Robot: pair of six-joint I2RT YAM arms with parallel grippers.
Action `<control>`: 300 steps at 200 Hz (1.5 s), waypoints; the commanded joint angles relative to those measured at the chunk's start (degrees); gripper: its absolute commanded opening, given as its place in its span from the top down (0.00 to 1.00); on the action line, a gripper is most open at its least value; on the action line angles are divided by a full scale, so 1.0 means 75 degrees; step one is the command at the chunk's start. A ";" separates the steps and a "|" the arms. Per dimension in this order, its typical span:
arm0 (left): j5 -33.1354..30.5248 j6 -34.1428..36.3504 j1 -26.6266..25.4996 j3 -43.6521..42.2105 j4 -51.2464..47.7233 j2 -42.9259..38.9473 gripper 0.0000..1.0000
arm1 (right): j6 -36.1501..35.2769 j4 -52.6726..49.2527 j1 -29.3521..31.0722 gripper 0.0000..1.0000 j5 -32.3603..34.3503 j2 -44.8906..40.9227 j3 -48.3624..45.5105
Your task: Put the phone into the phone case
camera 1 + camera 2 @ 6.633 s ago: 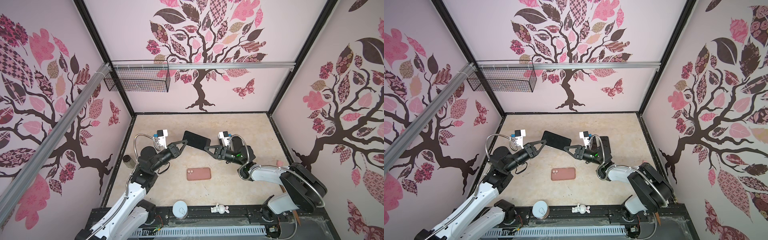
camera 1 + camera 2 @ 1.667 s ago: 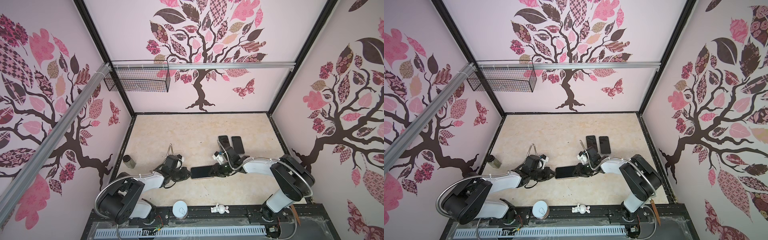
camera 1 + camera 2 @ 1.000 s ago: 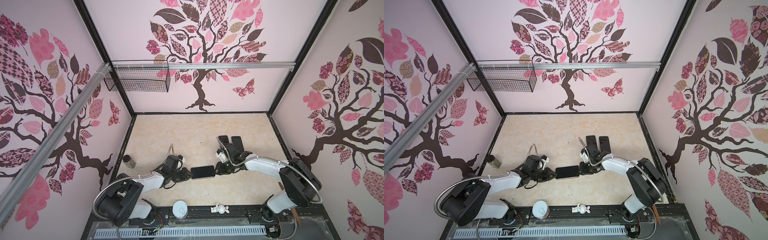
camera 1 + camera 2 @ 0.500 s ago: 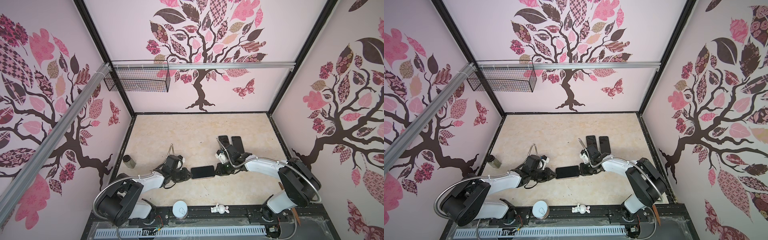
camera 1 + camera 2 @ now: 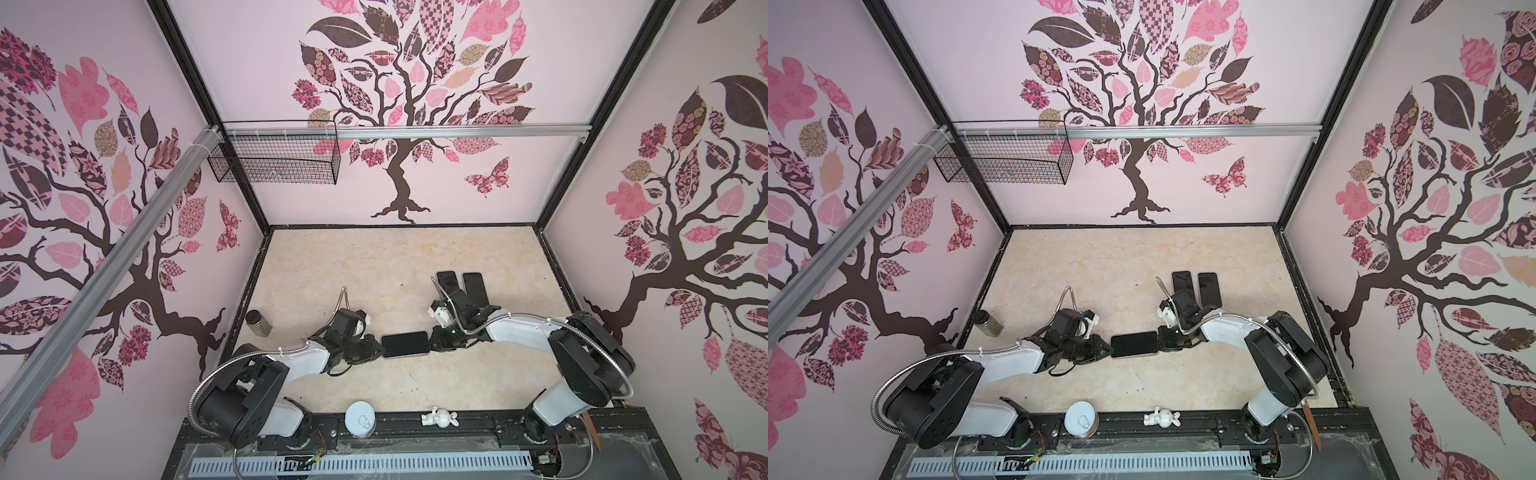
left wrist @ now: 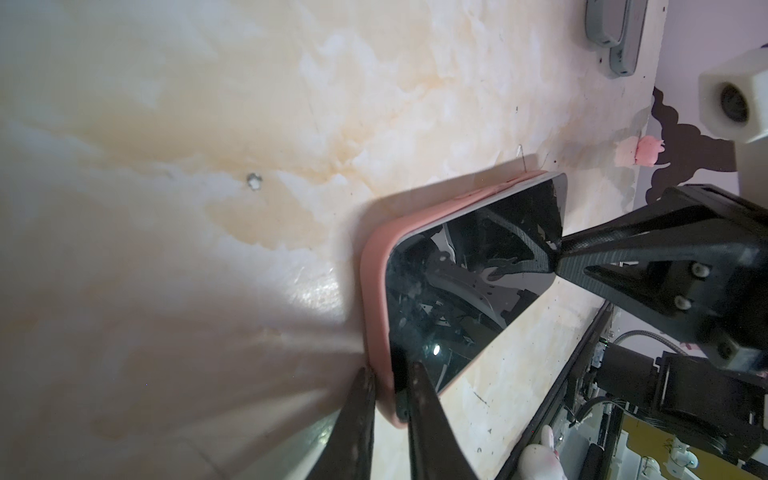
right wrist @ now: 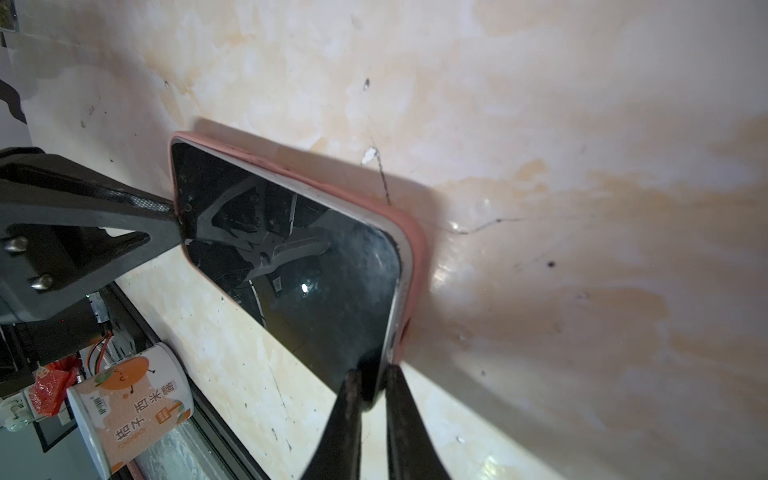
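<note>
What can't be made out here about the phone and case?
- Phone case: in both top views the phone covers it.
- Case rim on the robot-side long edge: hidden behind the phone in both wrist views; seating unclear.
- Left gripper, left wrist view: pinch or press unclear.

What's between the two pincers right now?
The phone, resting in its pink case, spans the gap between left pincer and right pincer; both top views show it.
</note>
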 commanded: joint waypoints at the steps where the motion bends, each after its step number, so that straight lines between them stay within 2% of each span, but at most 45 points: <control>1: 0.0001 0.0125 -0.0057 0.0109 0.0028 0.0261 0.82 | -0.0111 -0.0075 0.0353 0.86 0.0065 0.0563 -0.0056; 138: -0.0057 0.0018 -0.0052 0.0025 0.0133 0.0285 0.83 | -0.0282 -0.0238 0.0979 0.87 0.1220 0.1967 0.0047; 300: -0.0545 -0.0251 -0.0052 -0.0117 0.0131 -0.0058 0.86 | -0.0086 -0.0082 0.1091 0.87 0.2529 0.2474 -0.0253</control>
